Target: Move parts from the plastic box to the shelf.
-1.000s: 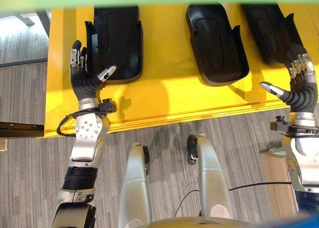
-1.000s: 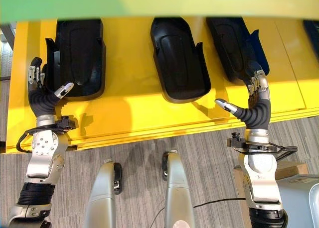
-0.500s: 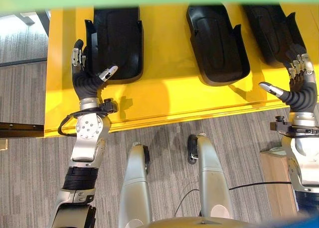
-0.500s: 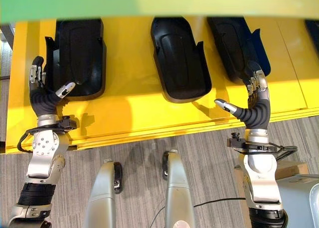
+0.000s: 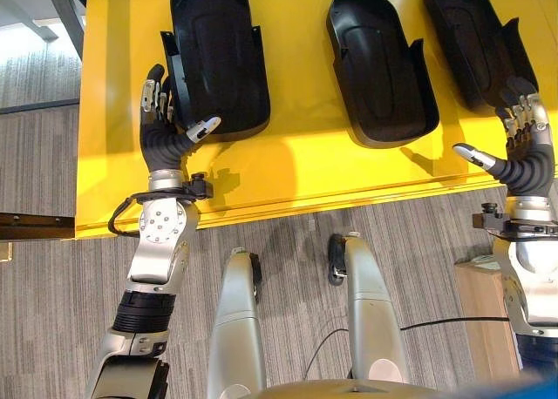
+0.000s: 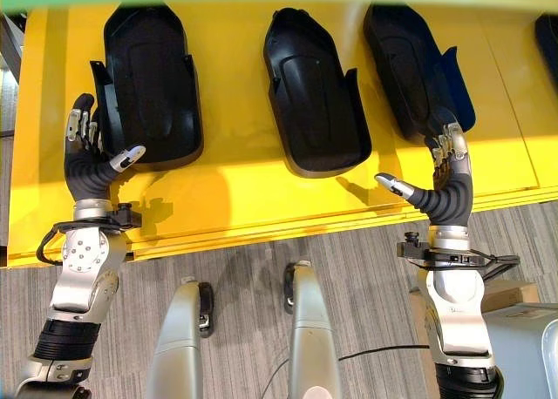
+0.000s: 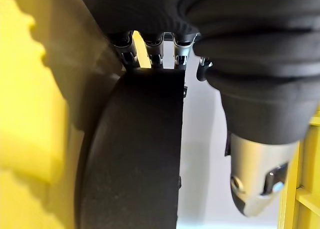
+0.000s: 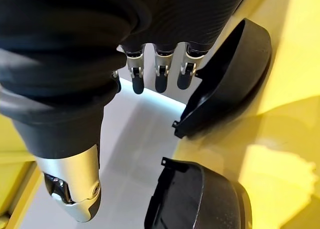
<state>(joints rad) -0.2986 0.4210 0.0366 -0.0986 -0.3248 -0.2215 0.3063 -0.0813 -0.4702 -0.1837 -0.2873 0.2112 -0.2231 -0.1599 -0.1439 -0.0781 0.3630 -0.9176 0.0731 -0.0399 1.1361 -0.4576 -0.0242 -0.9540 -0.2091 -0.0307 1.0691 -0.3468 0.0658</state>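
Yellow shelf surface (image 5: 288,168) stretches across the upper part of the head views, with grey striped carpet (image 5: 44,321) below its front edge. On it lie three black plastic parts, each shaped like a long shallow shell with raised side tabs, and a fourth, cut off at the right edge of the view. The left hand (image 5: 161,133) stands at the near left corner of the left part (image 5: 218,59); its fingers are nearly straight and lie against the left side wall of this part, while the thumb (image 5: 206,127) points out toward the part's rounded near end. In the left wrist view the fingers (image 7: 152,51) rest along the top edge of this black shell (image 7: 135,154) and do not curl around it, so the hand is released and flat against the part, not grasping it. Next along the shelf, to the right of the left part and clearly apart from it, lies the middle part (image 5: 379,64), tilted a little so that its near end turns to the right. Further right lies the right part (image 5: 475,42), tilted the same way. The right hand (image 5: 523,151) is raised at the near end of this right part, fingers (image 5: 521,116) straight and relaxed, thumb spread toward the middle part, and it holds nothing. In the right wrist view its fingertips (image 8: 160,81) hang above the gap between two black shells (image 8: 230,84) (image 8: 200,199), and I cannot tell if they touch either one. A pale wooden box (image 5: 484,299) stands on the carpet beside the right arm.
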